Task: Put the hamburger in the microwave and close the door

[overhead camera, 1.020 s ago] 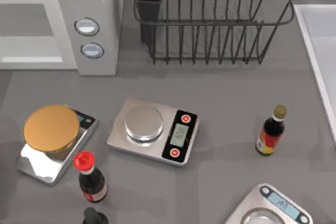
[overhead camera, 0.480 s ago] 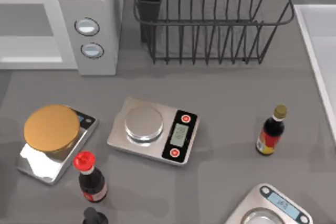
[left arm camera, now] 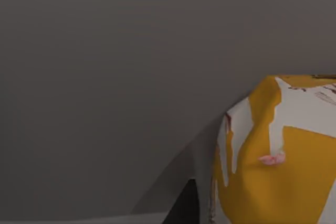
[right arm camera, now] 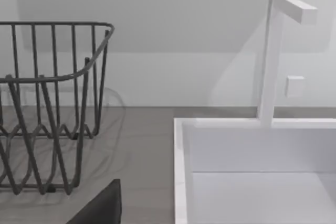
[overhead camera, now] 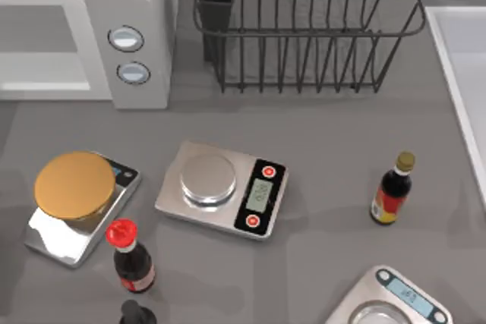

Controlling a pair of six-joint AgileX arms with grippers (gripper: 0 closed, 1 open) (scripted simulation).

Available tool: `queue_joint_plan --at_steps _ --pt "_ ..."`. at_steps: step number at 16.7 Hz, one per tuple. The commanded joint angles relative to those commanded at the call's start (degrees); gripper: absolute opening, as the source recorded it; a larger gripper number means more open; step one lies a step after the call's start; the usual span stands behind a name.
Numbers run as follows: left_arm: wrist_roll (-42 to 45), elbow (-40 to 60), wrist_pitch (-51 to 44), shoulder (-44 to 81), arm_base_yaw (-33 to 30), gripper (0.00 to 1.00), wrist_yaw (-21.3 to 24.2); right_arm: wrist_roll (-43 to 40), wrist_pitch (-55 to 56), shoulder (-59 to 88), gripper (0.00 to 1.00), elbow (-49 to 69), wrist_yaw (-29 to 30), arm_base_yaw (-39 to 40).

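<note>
Left pincer: can't tell how far it's open or whether it has hold of anything. Its wrist view gives a dark wedge [left arm camera: 181, 208] at the edge, prob. part of it, just beside a yellow-and-white blotched thing [left arm camera: 278, 171] I can't identify. Behind that is plain grey tabletop.

Right pincer: same, can't tell its opening. There's another dark wedge [right arm camera: 100, 205] low in its wrist view. That cam looks level across the table [right arm camera: 142, 140] at the wire rack [right arm camera: 52, 103], the white sink [right arm camera: 181, 156] and the tap [right arm camera: 270, 56], so I judge this arm sits low and idle, facing away from the microwave.

The microwave [overhead camera: 144, 5] is at the table's far left corner. The door [overhead camera: 38, 43] looks flush w/ the button panel, so prob. shut; if so it needs opening first. Where the hamburger is I can't tell.

Rel. to the microwave:
- The rack stands just beside it.
- A scale carrying a golden disc [overhead camera: 74, 185] lies in front of it.
- A bare scale [overhead camera: 222, 189] lies in front and off to the rack side.
- A red-capped bottle [overhead camera: 129, 257] stands upright beyond the disc.
- A brown-capped bottle [overhead camera: 393, 189] and a third scale [overhead camera: 395, 301] are well apart from it.

The flat scales and upright bottles leave a bare strip in front of the door, good for a reach in.
</note>
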Motion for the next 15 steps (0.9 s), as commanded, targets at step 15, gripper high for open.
queue_joint_plan --at_steps 15 --pt "-0.8 4.2 -12.9 -5.7 1.1 0.0 -1.1 0.0 0.0 0.0 1.0 0.0 0.0 0.0"
